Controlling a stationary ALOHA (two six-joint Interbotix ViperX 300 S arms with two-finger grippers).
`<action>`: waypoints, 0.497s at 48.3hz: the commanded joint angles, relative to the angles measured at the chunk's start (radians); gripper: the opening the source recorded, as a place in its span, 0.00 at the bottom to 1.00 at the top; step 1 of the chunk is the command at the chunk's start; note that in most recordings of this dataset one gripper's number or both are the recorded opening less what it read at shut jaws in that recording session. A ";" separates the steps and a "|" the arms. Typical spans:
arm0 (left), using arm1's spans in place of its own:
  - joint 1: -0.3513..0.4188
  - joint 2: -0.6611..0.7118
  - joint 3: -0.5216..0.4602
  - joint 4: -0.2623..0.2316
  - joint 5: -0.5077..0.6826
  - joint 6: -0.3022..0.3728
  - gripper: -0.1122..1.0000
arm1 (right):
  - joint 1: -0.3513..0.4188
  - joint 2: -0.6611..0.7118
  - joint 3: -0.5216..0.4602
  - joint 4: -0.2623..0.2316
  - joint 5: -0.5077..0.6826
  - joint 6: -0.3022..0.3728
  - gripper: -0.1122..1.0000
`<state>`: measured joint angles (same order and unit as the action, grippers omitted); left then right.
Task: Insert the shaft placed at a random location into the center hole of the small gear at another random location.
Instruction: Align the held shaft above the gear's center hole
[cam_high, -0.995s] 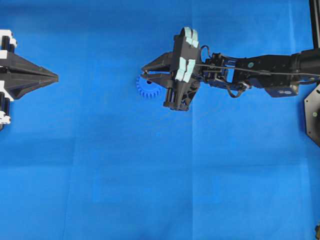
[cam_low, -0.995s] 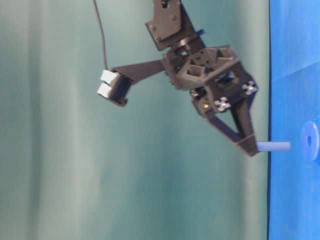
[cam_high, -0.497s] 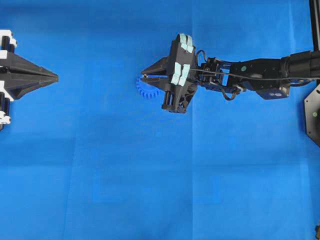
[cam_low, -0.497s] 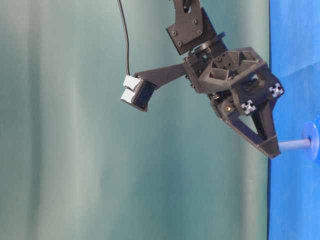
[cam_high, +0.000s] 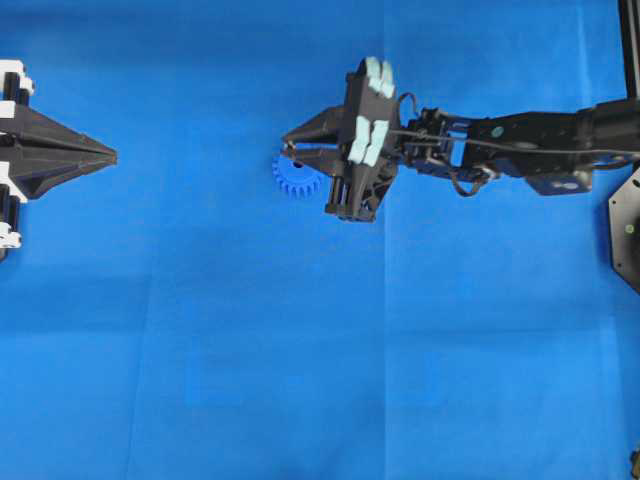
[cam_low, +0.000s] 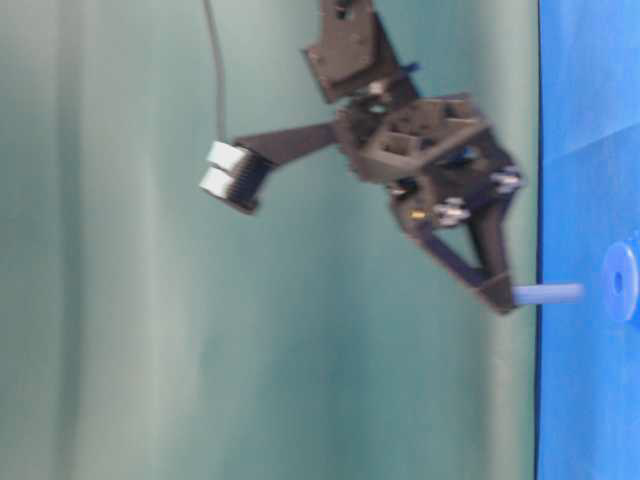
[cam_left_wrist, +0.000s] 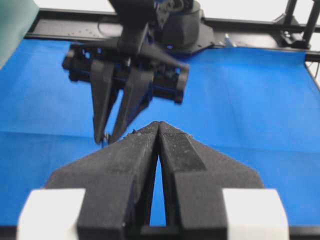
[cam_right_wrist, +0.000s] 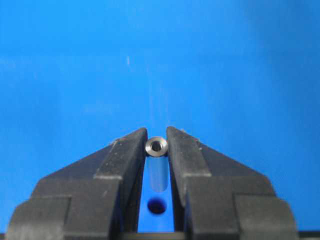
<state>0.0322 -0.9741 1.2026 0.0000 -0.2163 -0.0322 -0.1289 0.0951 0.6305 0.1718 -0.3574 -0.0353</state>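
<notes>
Far left of the small gear, I see my left gripper clenched on nothing. My right gripper is over the gear's upper edge, grasping the shaft. The shaft points at the gear without touching it, with the center hole just beyond its tip.

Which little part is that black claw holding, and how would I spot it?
Follow the right gripper to the tips of its black fingers. Pinched there is the shaft, a short light-blue rod, close in colour to the blue cloth.
</notes>
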 joint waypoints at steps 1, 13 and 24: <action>0.003 0.003 -0.008 0.002 -0.003 -0.002 0.10 | 0.002 -0.044 -0.005 -0.003 -0.005 -0.002 0.14; 0.003 0.003 -0.008 0.002 -0.003 0.000 0.10 | 0.002 -0.025 0.002 -0.002 -0.009 0.002 0.14; 0.003 0.003 -0.008 0.002 -0.005 0.000 0.10 | 0.003 0.026 -0.002 0.000 -0.018 0.003 0.14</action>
<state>0.0322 -0.9725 1.2026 0.0000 -0.2148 -0.0322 -0.1289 0.1227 0.6381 0.1703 -0.3605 -0.0337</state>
